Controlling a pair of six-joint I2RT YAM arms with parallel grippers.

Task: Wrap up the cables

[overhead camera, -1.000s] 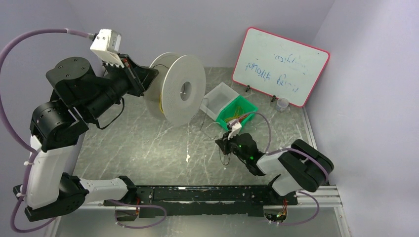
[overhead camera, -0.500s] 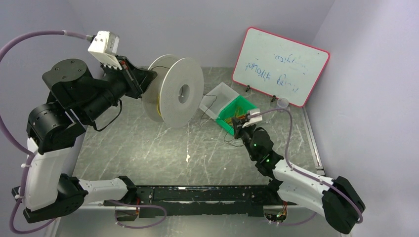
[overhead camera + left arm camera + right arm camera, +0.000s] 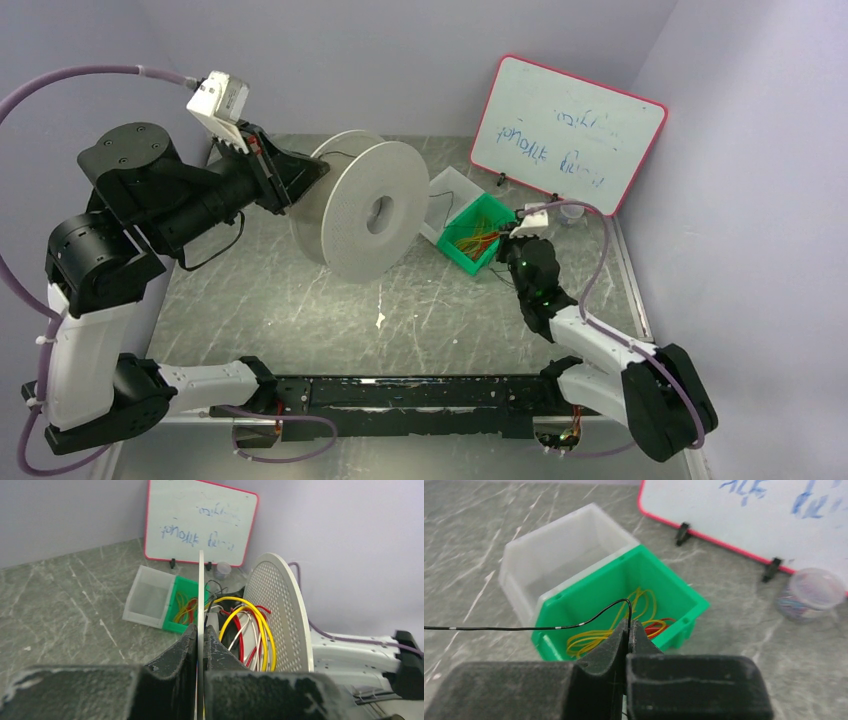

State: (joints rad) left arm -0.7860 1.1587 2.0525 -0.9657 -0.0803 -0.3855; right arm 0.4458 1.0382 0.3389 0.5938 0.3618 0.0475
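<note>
Cables (image 3: 250,630) in yellow, red and white loop around the core of a white spool (image 3: 365,212), between its thin solid disc and a perforated one. More yellow and red ones lie coiled in a green bin (image 3: 669,587) near the far right corner of the grey, veined counter (image 3: 300,290). The left pincer (image 3: 200,642) is pressed together on the solid disc's rim, holding the spool on edge. The right pincer (image 3: 628,630) pinches a black cable (image 3: 524,628), hair-thin with pale bands, which arches up from the fingertips, then bends down and leftward over the green bin. A clear plastic bin (image 3: 559,555) touches the green one's far side. A red-framed whiteboard (image 3: 567,135) leans at the far edge, with a small round tub (image 3: 809,592) just beside it.
</note>
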